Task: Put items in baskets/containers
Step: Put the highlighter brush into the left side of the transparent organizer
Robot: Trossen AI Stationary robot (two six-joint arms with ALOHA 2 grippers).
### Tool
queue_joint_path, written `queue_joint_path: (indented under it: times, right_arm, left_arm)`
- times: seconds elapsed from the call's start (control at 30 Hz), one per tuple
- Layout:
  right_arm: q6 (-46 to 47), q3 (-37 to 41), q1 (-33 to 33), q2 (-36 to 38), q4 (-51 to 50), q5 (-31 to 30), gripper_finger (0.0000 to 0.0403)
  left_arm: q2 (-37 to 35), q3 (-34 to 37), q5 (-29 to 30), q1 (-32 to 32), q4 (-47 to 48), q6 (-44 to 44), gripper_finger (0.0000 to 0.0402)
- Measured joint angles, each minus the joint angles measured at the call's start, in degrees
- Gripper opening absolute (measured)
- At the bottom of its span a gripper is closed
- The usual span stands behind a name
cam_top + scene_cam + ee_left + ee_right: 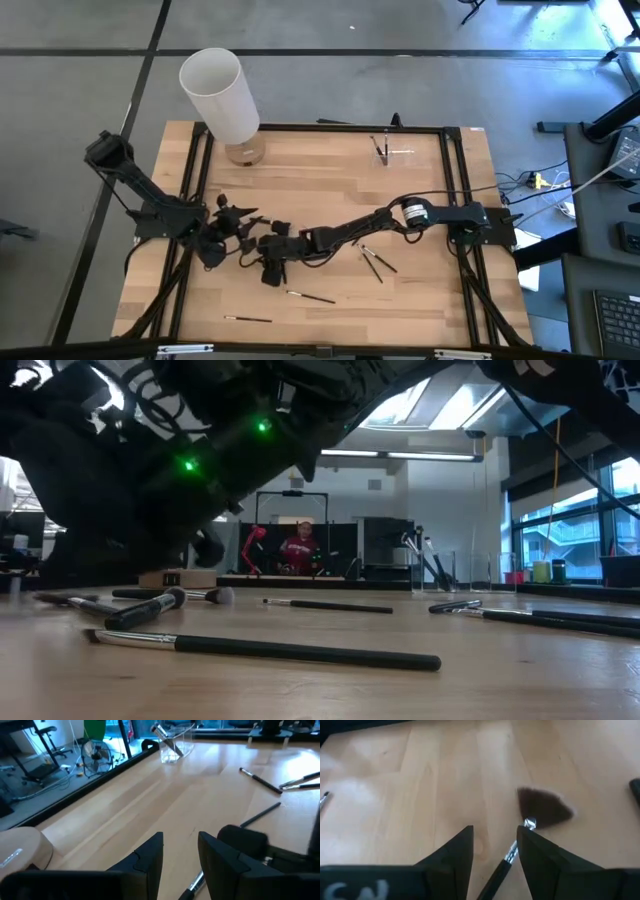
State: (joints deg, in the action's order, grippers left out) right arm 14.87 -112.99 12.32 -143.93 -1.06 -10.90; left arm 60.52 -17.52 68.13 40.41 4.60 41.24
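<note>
Thin black-handled makeup brushes lie scattered on the wooden table: one pair (pixel 375 262), one (pixel 310 297) and one (pixel 247 319) near the front edge. The clear holder (pixel 386 150) stands near the far edge with brushes leaning in it; it also shows in the left wrist view (pixel 175 745). My right gripper (pixel 272 268) reaches across to the table's left half and is open low over a fan brush (pixel 540 806), whose handle (pixel 495 875) runs between the fingers. My left gripper (pixel 240 213) is open just beside it, above another brush handle (pixel 192 885). My right gripper stands with one finger on either side of the fan brush, which lies flat on the table. The silver ferrule (pixel 527 823) sits right at one fingertip (pixel 522 836); whether they touch, I cannot tell. My left gripper touches nothing.
A tall white cylinder (pixel 220 92) stands at the far left corner on a round wooden base (pixel 22 852). A black frame (pixel 450 135) borders the table. The two arms crowd the left-centre; more brushes (pixel 260 648) (pixel 260 780) lie about. A person (pixel 298 547) sits far behind.
</note>
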Motion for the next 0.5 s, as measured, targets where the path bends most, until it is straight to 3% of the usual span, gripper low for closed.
queue_joint_path:
  times: [0.5]
  right_arm:
    - [-1.47, -0.46, -1.16, 0.74, -16.19, 0.55, 0.0149]
  left_arm:
    - [-0.08, 0.0, 1.33, 1.18, 0.04, -0.01, 0.0118]
